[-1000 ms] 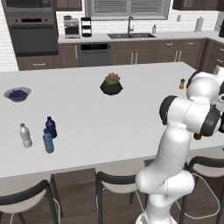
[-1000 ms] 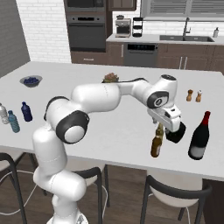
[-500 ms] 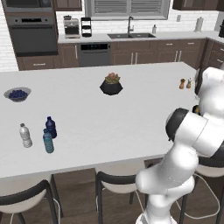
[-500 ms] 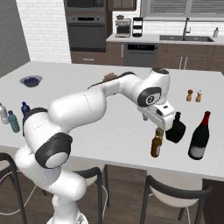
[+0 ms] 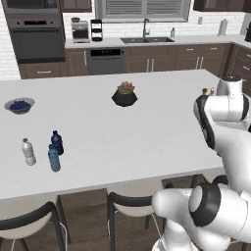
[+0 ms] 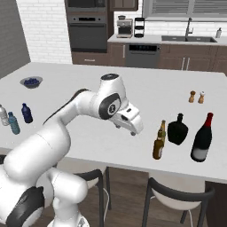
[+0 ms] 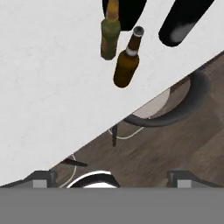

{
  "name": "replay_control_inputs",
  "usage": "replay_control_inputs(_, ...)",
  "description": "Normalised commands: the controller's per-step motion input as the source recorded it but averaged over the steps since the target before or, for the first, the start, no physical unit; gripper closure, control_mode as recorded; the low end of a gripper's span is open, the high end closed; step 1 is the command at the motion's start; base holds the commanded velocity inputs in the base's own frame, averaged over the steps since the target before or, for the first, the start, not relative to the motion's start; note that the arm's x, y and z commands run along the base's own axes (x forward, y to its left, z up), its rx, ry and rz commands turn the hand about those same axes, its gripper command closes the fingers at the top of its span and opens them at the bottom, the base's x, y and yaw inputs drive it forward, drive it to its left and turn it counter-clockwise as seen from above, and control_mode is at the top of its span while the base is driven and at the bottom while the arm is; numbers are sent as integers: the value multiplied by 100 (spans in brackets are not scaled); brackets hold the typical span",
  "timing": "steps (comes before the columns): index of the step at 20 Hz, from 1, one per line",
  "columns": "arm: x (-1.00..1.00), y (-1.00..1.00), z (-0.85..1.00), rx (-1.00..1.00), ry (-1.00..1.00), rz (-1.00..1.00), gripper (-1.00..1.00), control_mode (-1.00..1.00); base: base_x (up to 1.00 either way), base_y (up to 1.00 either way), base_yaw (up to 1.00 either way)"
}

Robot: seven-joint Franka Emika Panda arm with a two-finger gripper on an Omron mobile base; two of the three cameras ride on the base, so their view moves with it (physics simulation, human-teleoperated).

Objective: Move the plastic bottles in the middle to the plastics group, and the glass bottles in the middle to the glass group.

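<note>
In the left base view, at the left of the frame, the teal bottle (image 5: 54,158) stands on the white tabletop (image 5: 127,132), just beside the navy bottle (image 5: 57,142) and the clear bottle (image 5: 28,151).

In the right base view, my tool (image 6: 131,124) hangs open at mid-frame. The brown bottle (image 6: 158,144) and green bottle (image 6: 162,131) stand right of it, close together, beside the black bottle (image 6: 178,130) and a dark red-topped bottle (image 6: 202,138).

In the hand view, both slim bottles sit at the top, near the tabletop's edge.

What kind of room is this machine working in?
A home kitchen, computer-drawn by the look of it: a built-in oven, a sink under a window, and a big white counter with stools.
</note>
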Motion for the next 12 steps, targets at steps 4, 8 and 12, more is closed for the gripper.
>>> replay_control_inputs(4, -47, 88, 23, -2, 1, 17, -100, -100, 0, 0, 0)
replay_control_inputs(8, -66, 84, 15, 0, 0, 19, -100, -100, 0, 0, 0)
replay_control_inputs(12, -61, 79, 23, 0, 0, 16, -100, -100, 0, 0, 0)
